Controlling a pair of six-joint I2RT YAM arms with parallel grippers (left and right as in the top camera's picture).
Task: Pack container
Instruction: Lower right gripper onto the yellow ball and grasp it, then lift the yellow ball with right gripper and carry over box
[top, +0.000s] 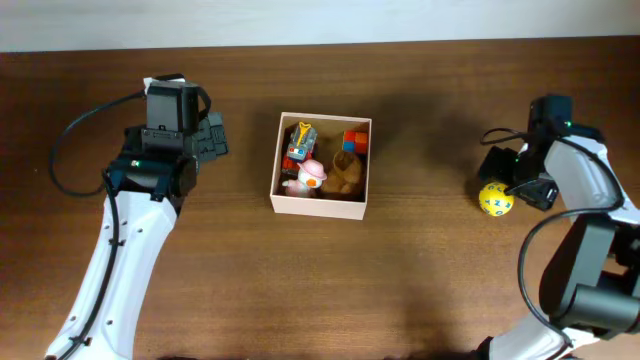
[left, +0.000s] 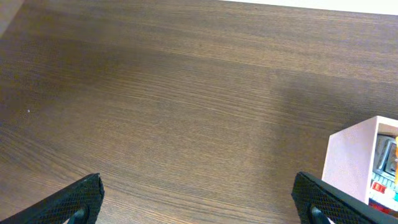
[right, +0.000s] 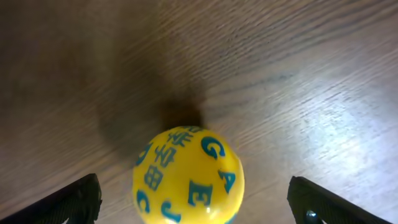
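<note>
Bare table (top: 420, 290) lies between the left gripper (top: 212, 140) and the container (top: 320, 207), and again between the container and the yellow ball (top: 495, 199), so both sides of the box are open to approach. Inside the container, toys (top: 345, 172) cover most of the floor, leaving little gap. The ball sits between the right gripper's (right: 199, 204) wide-spread fingers (right: 74, 200), with wood showing on either side of it.

White arms (top: 110, 270) with black cables (top: 53, 158) and black grippers (left: 196, 193) (right: 193, 193)

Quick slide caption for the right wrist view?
Open right gripper framing a yellow lettered ball on the wooden table.
</note>
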